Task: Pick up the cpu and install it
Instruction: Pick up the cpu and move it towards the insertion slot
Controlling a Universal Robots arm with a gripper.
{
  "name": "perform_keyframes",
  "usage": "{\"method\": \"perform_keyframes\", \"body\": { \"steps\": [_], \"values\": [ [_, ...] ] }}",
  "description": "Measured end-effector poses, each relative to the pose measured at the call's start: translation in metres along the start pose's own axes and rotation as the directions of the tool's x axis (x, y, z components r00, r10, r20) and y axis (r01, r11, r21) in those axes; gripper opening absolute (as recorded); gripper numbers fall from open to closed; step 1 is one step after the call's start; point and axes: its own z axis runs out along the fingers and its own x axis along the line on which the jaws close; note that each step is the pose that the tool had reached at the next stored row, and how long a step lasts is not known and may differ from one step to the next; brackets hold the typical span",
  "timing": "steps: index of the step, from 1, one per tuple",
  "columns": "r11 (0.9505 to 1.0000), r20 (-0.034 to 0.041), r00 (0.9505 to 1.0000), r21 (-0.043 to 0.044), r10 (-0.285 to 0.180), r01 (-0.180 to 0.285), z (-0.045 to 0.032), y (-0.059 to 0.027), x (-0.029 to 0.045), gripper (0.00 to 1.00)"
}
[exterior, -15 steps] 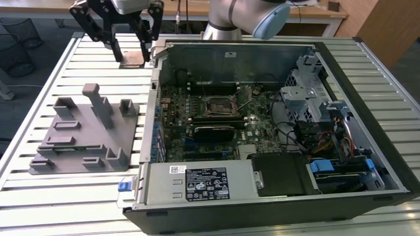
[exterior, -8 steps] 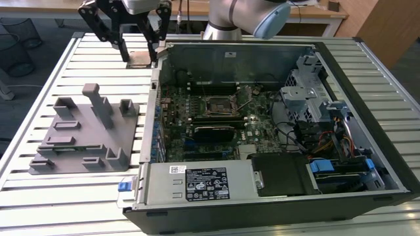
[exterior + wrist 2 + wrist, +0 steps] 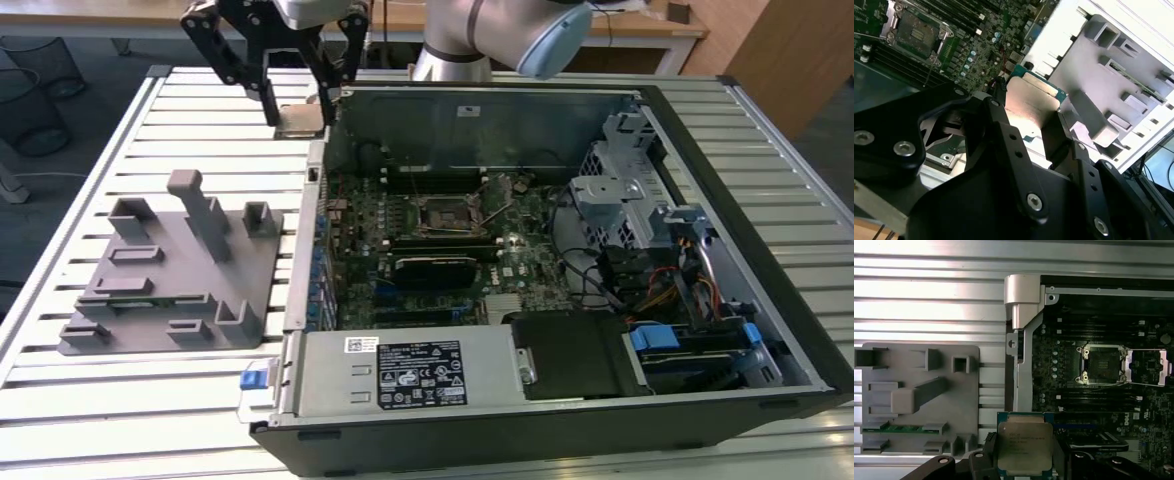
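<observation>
Slatted table (image 3: 134, 400): one case (image 3: 534, 437), one grey fixture (image 3: 160, 290). Gripper (image 3: 299, 108) jaws clamp one cpu (image 3: 1024, 445): square, silvery top, green rim.

cpu (image 3: 1031, 97) partly hidden behind claw (image 3: 1029, 120) in second wrist view

The small flat square cpu (image 3: 1024, 445) clamped in the black gripper (image 3: 1024, 462) has a smooth satin silvery-grey metal top (green board edge). Gripper links: matt black, with bright metal screws (image 3: 904, 148). Beside the gripper, the grey blocky plastic fixture (image 3: 919, 390) is matt; below it, the ribbed silver metal table (image 3: 929, 290) is dull-sheened.
</observation>
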Motion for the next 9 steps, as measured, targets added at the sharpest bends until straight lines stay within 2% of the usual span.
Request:
{"method": "perform_keyframes", "body": {
  "steps": [9],
  "values": [
    [1.0000,0.0001,1.0000,-0.0001,-0.001,0.001,0.0005,0.0000,-0.0159,0.53]
  ]
}}
